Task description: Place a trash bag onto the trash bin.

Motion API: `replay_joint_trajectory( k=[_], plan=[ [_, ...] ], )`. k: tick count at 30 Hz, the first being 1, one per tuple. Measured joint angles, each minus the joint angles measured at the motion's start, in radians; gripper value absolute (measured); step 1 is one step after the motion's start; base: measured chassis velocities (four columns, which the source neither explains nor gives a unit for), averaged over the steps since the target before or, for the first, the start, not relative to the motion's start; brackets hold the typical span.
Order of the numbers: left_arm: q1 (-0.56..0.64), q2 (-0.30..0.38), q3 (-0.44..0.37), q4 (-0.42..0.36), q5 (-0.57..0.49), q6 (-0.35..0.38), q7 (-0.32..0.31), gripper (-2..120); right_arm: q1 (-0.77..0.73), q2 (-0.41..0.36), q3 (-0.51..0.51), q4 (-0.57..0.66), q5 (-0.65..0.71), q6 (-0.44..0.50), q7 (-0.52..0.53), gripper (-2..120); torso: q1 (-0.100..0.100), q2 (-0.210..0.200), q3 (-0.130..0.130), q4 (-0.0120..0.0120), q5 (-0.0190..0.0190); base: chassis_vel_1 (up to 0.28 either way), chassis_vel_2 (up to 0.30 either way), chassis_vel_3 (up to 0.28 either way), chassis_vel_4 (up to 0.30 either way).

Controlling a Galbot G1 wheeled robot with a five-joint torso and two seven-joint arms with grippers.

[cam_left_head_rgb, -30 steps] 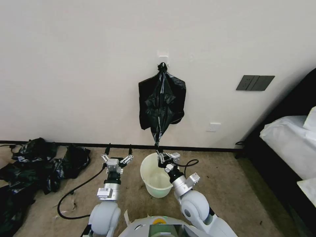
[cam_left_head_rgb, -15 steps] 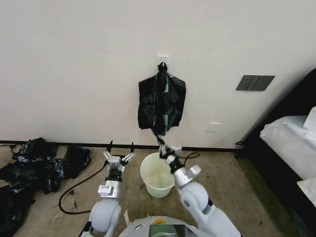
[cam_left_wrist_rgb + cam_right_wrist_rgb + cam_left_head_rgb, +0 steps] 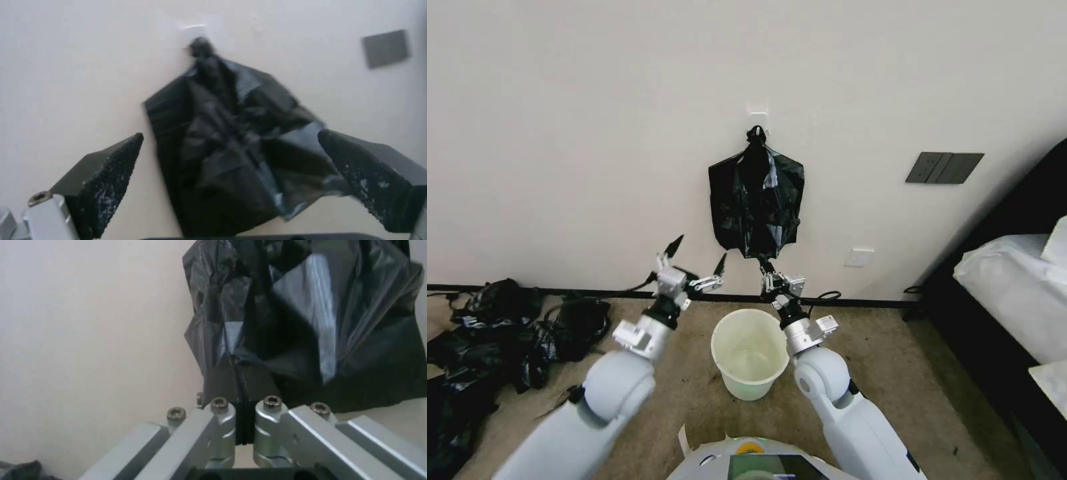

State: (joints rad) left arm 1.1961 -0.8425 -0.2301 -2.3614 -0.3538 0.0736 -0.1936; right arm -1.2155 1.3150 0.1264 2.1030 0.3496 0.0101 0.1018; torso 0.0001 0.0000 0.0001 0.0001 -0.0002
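Pale wall, right hand (image 3: 769, 272) pinched on hanging trash bag (image 3: 755, 203) (lowest tip), left hand (image 3: 696, 255) spread wide, empty.

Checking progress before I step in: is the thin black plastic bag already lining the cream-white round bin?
No: the cream-white round bin stands bare on the carpet, its pale inside visible, with no black film over its rim.

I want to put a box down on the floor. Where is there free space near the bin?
Bare carpet lies right of the trash bin, towards the bed. The left side is crowded: a heap of black bags along the wall.
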Motion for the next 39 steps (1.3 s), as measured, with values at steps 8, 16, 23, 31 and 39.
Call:
replay_joint_trajectory(
  k=[8, 16, 23, 31, 39],
  plan=[
    [-0.421, 0.112, 0.263, 0.060, -0.142, 0.170, -0.081, 100, 0.009, 0.004, 0.002, -0.015, -0.036, 0.011, -0.004, 0, 0.000, 0.000, 0.000, -0.0005, 0.0003, 0.000, 0.000, 0.000, 0.000],
    [-0.784, 0.114, 0.543, 0.149, -0.160, 0.320, -0.144, 100, 0.008, 0.004, 0.011, -0.023, -0.037, 0.018, -0.007, 0, 0.000, 0.000, 0.000, -0.0002, 0.0003, 0.000, 0.000, 0.000, 0.000],
    [-0.907, 0.060, 0.660, 0.215, -0.111, 0.457, -0.181, 100, 0.008, 0.003, 0.013, -0.027, -0.036, 0.020, -0.009, 0, 0.000, 0.000, 0.000, 0.0000, 0.0003, 0.000, 0.000, 0.000, 0.000],
    [-0.973, -0.018, 0.723, 0.301, -0.107, 0.538, -0.245, 100, 0.006, -0.006, 0.015, -0.021, -0.032, 0.020, -0.009, 0, 0.000, 0.000, 0.000, -0.0001, 0.0003, 0.000, 0.000, 0.000, 0.000],
    [-0.985, -0.064, 0.752, 0.349, -0.105, 0.565, -0.287, 100, 0.006, -0.007, 0.015, -0.013, -0.024, 0.019, -0.009, 0, 0.000, 0.000, 0.000, -0.0001, 0.0003, 0.000, 0.000, 0.000, 0.000]
  ],
)
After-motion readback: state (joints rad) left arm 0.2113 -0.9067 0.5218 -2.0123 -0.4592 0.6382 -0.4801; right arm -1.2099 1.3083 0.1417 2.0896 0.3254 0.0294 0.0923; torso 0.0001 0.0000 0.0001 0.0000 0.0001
